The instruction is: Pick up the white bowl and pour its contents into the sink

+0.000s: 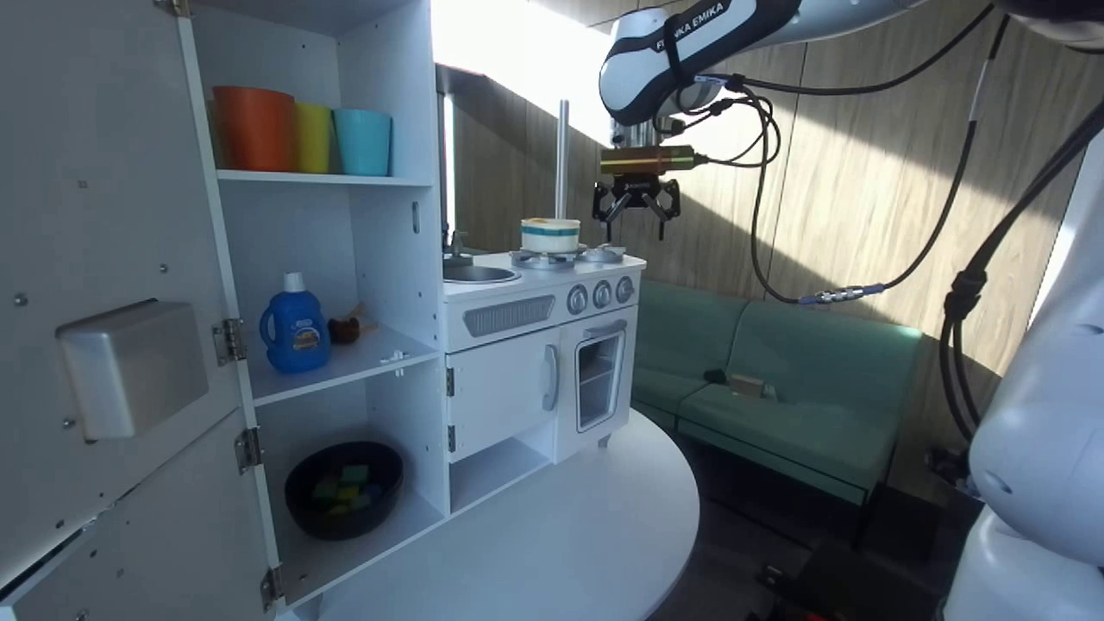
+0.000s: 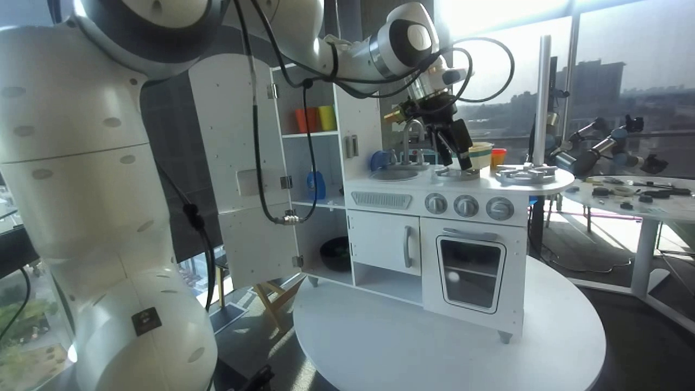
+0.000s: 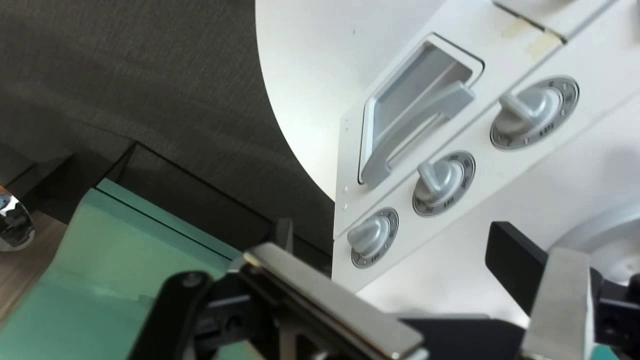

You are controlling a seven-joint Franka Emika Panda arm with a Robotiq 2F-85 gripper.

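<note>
The white bowl [image 1: 550, 235] with a green-blue band sits upright on a stove burner of the play kitchen. In an exterior view it shows partly behind my fingers [image 2: 481, 156]. Its contents cannot be made out. The sink [image 1: 479, 274] is a small round basin beside the stove with a thin tap [image 2: 412, 136]; it also shows in an exterior view [image 2: 395, 174]. My gripper [image 1: 636, 229] is open and empty, pointing down beside the bowl and apart from it. In the wrist view the open fingers [image 3: 400, 250] hang over the kitchen's front edge.
The white play kitchen [image 2: 385, 222] stands on a round white table [image 2: 434, 347]. A tall shelf unit holds coloured cups [image 1: 254, 129], a blue bottle [image 1: 297, 328] and a dark bowl [image 1: 345, 487]. A thin metal post [image 2: 542, 98] rises behind the stove. A green bench [image 1: 785, 414] stands beyond.
</note>
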